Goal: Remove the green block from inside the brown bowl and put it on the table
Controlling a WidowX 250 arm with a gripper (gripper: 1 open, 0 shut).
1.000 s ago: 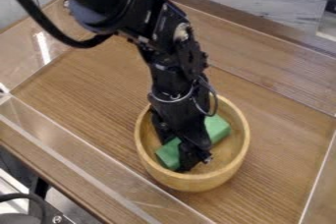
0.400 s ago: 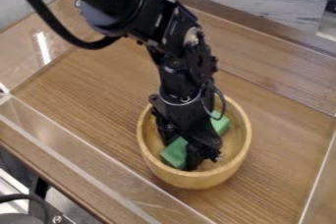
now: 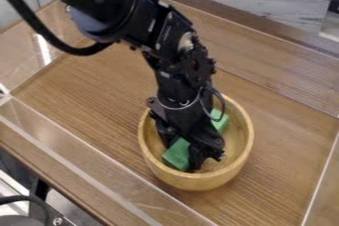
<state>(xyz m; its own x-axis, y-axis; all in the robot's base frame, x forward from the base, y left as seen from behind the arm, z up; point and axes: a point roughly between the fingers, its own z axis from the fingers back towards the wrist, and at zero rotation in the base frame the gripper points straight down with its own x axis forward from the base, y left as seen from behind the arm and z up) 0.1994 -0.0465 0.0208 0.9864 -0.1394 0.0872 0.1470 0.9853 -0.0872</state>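
We take the brown bowl (image 3: 193, 161) as our landmark and read across from its left. To the left of the bowl we see only bare table (image 3: 93, 91), wood-grained, with a clear plastic wall (image 3: 54, 156) running along its near edge; that open stretch looks to us like the natural place to set the block down, since nothing lies on it.

Over the bowl, the black arm (image 3: 146, 32) reaches in from the upper left and turns straight down, so that the gripper (image 3: 193, 153) stands inside the bowl, low between its walls. We judge it comes from above because the thick rim leaves no other way in to something lying on the bottom.

The green block (image 3: 176, 154) is still inside the bowl, not on the table. One green end shows at the left of the fingers and another at their upper right, towards the bowl's far rim, so the bar seems to run across under the gripper. The jaws stand narrow and appear to be closed across the block, though the fingers hide the contact itself and we cannot tell whether it has left the bottom.

To the right of the bowl, more bare table.
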